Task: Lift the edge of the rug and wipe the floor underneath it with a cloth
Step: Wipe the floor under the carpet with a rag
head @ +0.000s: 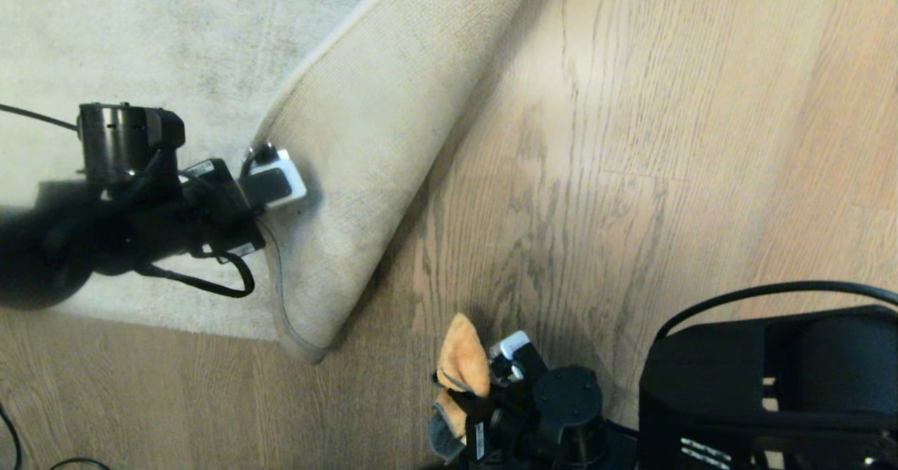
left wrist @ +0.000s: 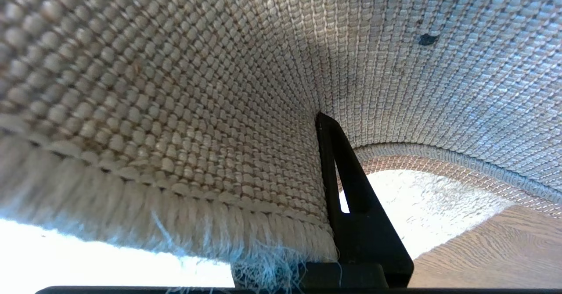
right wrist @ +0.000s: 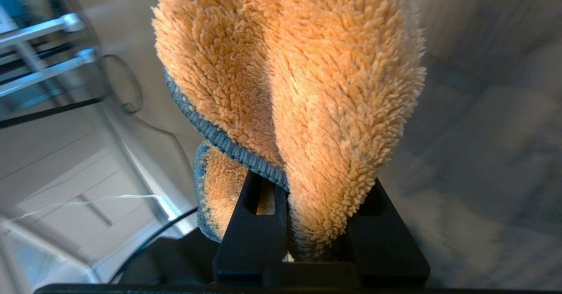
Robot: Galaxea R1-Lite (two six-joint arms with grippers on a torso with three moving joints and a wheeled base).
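Observation:
The pale grey rug (head: pixel 175 35) covers the upper left. Its rug edge (head: pixel 372 140) is folded back over the pile, woven tan backing up, so the brown wooden floor (head: pixel 596 175) beside the fold lies bare. My left gripper (head: pixel 295 184) is shut on that lifted border. In the left wrist view the fringed hem (left wrist: pixel 184 206) sits against one black finger (left wrist: pixel 351 224), and the other finger is hidden behind the fabric. My right gripper (head: pixel 484 379), low near the front of the head view, is shut on the orange cloth (right wrist: pixel 316 87) with a grey-blue trim. The cloth (head: pixel 463 361) stands above the floor.
My black base (head: pixel 772 393) fills the lower right of the head view, with a cable (head: pixel 772 289) arching over it. More cables (head: pixel 14 442) lie at the lower left. A metal frame (right wrist: pixel 39 35) shows in the right wrist view.

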